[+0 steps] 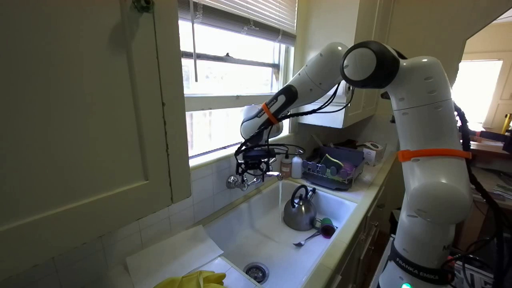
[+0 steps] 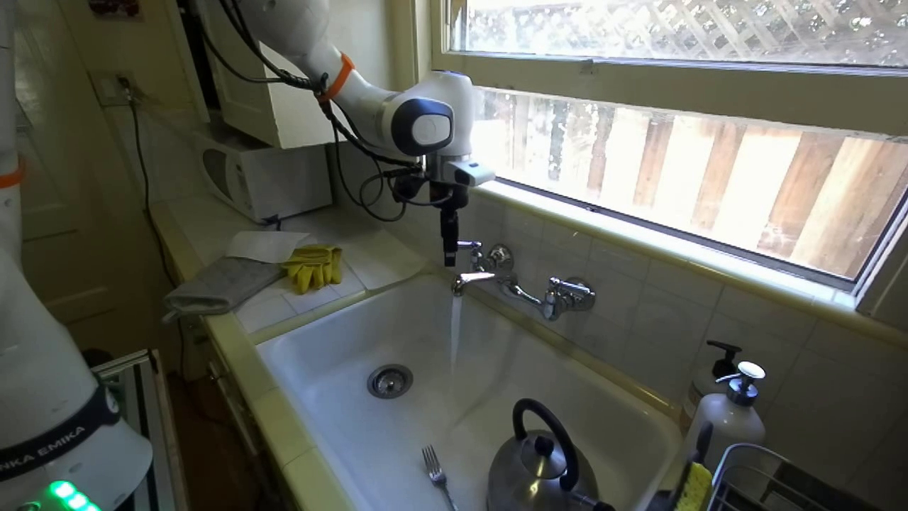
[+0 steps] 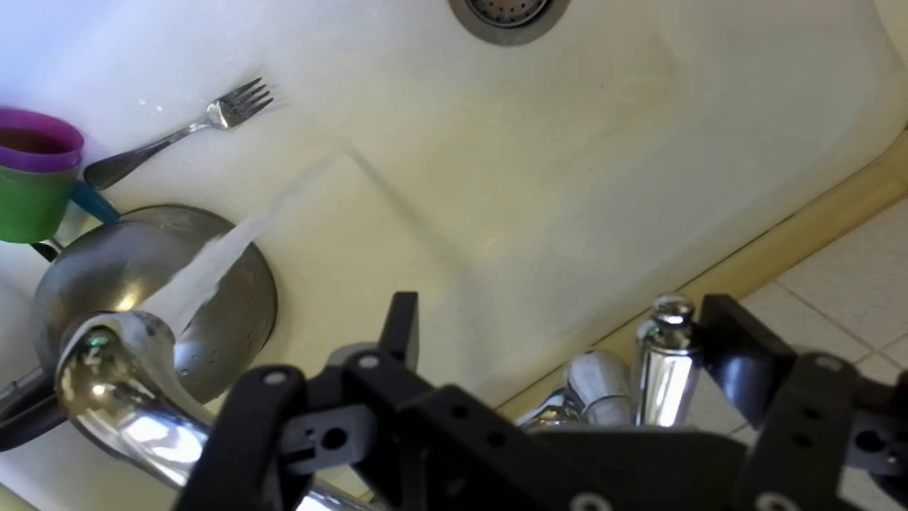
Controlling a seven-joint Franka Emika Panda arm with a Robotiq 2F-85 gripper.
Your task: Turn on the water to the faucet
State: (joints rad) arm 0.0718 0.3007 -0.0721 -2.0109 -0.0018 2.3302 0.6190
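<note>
The chrome faucet is on the tiled wall above the white sink basin and shows in both exterior views. A thin stream of water runs from its spout into the basin; it also shows in the wrist view and in an exterior view. My gripper points down beside one tap handle. In the wrist view my gripper is open, with the chrome handle between its fingers, close against the right finger; whether they touch I cannot tell.
A silver kettle, a fork and a green and purple cup are in the basin. Soap bottles and a dish rack stand at one end. Yellow gloves lie at the other. A window is behind the arm.
</note>
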